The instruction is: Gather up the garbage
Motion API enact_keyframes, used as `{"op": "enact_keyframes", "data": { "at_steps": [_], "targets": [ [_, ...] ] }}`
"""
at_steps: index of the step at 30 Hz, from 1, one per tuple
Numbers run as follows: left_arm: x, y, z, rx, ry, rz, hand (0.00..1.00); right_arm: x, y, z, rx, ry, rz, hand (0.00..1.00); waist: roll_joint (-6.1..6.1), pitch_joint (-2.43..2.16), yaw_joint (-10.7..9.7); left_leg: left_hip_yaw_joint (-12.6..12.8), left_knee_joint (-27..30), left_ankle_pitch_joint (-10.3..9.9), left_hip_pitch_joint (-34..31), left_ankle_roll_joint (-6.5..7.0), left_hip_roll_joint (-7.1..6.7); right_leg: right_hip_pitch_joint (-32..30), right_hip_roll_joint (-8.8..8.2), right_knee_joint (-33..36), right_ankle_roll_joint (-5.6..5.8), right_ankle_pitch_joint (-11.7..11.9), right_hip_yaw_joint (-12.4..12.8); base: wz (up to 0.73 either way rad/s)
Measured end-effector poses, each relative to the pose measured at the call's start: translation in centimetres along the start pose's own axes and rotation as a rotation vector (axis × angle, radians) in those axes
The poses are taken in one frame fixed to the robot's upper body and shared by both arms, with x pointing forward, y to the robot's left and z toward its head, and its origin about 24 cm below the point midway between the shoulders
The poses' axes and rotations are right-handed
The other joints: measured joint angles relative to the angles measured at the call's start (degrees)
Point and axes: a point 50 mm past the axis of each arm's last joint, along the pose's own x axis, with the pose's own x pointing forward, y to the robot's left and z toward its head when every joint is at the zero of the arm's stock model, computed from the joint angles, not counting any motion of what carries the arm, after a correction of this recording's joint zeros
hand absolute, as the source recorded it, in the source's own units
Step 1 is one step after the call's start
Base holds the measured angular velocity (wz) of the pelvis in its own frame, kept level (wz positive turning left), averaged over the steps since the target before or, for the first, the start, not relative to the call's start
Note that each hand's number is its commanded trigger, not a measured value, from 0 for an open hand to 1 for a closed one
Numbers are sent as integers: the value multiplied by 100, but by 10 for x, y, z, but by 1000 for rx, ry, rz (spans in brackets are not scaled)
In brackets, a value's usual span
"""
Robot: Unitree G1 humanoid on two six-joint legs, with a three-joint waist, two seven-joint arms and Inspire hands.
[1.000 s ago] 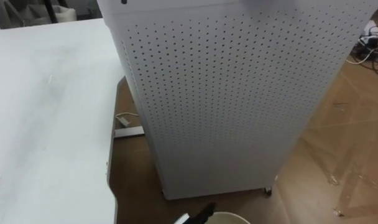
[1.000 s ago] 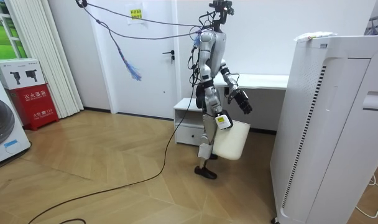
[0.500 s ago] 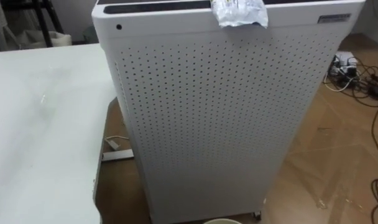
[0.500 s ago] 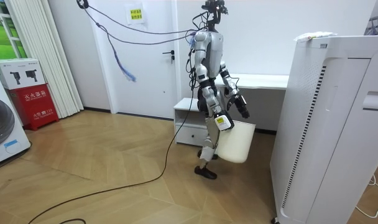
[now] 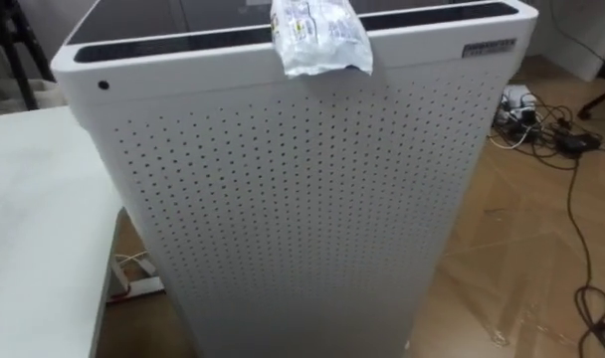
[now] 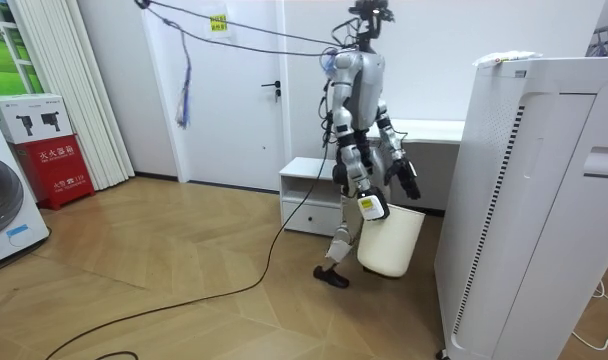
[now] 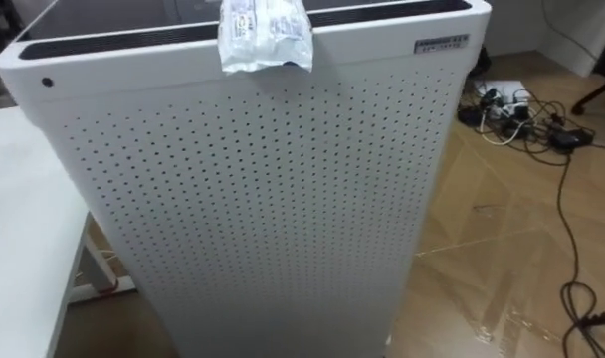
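It is facing the purifier [image 5: 302, 219], right hand [image 6: 372, 208] gripping the bin [image 6: 389, 245] — the left hand [image 6: 407, 180] I cannot tell. The wrapper [image 5: 317, 40] is lying at twelve o'clock — pinching its overhang looks safest.

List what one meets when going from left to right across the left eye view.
White table → white perforated unit → tangle of cables.
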Motion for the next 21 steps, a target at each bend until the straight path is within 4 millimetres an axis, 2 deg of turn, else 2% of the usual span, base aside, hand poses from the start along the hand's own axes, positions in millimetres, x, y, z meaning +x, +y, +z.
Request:
{"op": "enact_keyframes", "data": {
  "at_steps": [2,3,4,5,6,8,10,11,12,13,14,15,17,18,19,20,21],
  "targets": [
    [0,3,-2,4,12,5,0,-1,-1,-2,3,1,-4,100,-47,12,-32,52,249,-303,-17,81,-99,165,-177,-168,81,-19,-70,-14],
    [0,4,-2,5,13,5,0,-1,-2,-2,3,1,-7,100,-44,14,-31,70,328,-393,-21,95,-113,189,-203,-169,111,-36,-71,-14],
    [0,4,-2,7,14,7,0,-1,-3,-1,6,-1,-13,100,-35,20,-36,89,458,-564,-25,126,-163,241,-241,-161,191,-79,-80,-12],
    [0,5,-1,7,11,8,0,-1,-4,0,8,-4,-18,100,4,40,-30,136,547,-698,-19,163,-184,278,-305,-148,222,-96,-82,-8],
    [0,5,0,7,9,9,0,-1,-4,1,5,-7,-19,100,27,52,-29,153,585,-749,-24,178,-193,285,-335,-127,226,-94,-86,-8],
    [1,5,0,7,8,10,0,1,-3,5,-18,-13,-14,100,53,75,-22,249,625,-911,10,258,-291,159,-511,228,407,-167,-159,-7],
    [0,4,-1,5,11,8,0,1,-1,7,-40,-15,-6,100,64,82,4,352,622,-1026,85,314,-346,-42,-619,800,466,-160,-189,-13],
    [0,4,-2,6,13,10,0,2,1,9,-38,-21,-4,100,69,90,9,381,623,-1098,139,355,-385,-217,-727,1255,575,-100,-298,-12],
    [0,4,-2,7,14,11,0,3,1,10,-39,-23,-3,100,78,95,4,381,612,-1142,173,367,-390,-322,-767,1499,686,-34,-357,-7],
    [0,5,-2,7,15,17,0,3,2,11,-38,-25,-2,100,92,106,7,373,613,-1230,274,394,-390,-535,-812,1956,768,193,-417,-8],
    [-1,5,-4,4,20,24,0,3,2,10,-37,-25,-1,100,110,107,0,332,577,-1300,410,401,-380,-645,-826,2284,749,361,-411,-11],
    [-1,5,-4,3,22,29,0,3,2,11,-36,-26,-3,100,114,107,16,322,549,-1325,466,404,-375,-710,-841,2349,754,350,-408,-16],
    [-1,7,-5,3,24,53,0,4,2,17,-35,-49,1,100,150,113,10,322,425,-1342,610,409,-316,-1095,-899,2185,690,135,-404,-16],
    [-1,7,-4,4,22,57,0,4,3,18,-35,-53,3,100,174,121,-8,314,419,-1345,633,404,-276,-1146,-885,1990,680,108,-406,-5],
    [-1,7,-4,4,19,67,0,5,5,20,-36,-61,7,100,185,118,-3,277,387,-1346,689,381,-243,-1201,-885,1385,696,101,-410,6],
    [-1,7,-5,5,23,74,0,5,5,21,-37,-63,7,100,164,108,-9,231,383,-1347,730,354,-254,-1168,-896,594,696,223,-396,9],
    [-1,8,-5,8,24,77,0,5,5,21,-39,-63,7,100,149,111,3,220,387,-1358,734,334,-258,-1176,-902,265,708,452,-389,23]
  ]
}}
